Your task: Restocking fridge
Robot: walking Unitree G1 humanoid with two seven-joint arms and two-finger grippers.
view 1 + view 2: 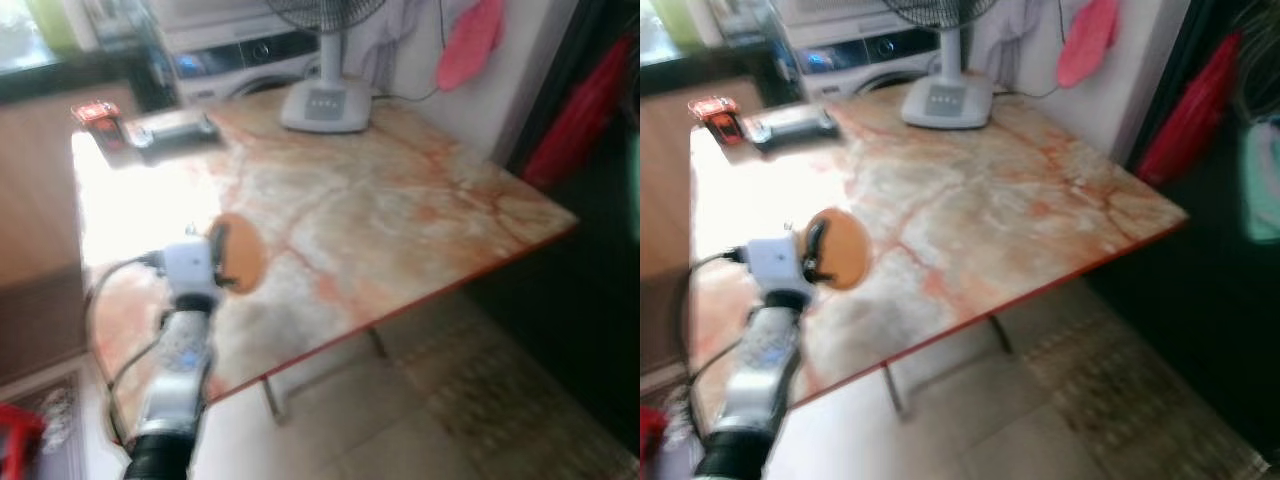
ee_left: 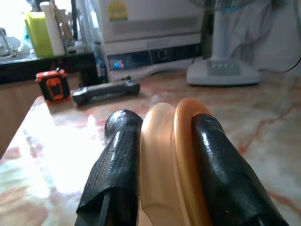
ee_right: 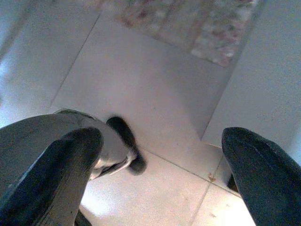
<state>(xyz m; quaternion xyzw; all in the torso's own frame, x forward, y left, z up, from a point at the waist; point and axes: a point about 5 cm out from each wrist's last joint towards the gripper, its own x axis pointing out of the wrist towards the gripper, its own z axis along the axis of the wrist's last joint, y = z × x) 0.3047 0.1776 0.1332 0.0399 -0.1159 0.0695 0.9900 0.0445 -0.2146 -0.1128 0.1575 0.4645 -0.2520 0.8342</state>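
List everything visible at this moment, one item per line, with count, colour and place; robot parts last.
Table: one, orange-veined marble top, centre of the head views.
Fan base: one, white, far edge of the table.
Tape measure: one, red-orange, far left corner of the table.
Dark handheld device: one, black-grey, beside the tape measure.
Washing machine: one, white, behind the table.
Orange round item: one, orange, gripped over the table.
Left claw: shut on the orange round item.
Right claw: open, hanging above the tiled floor.
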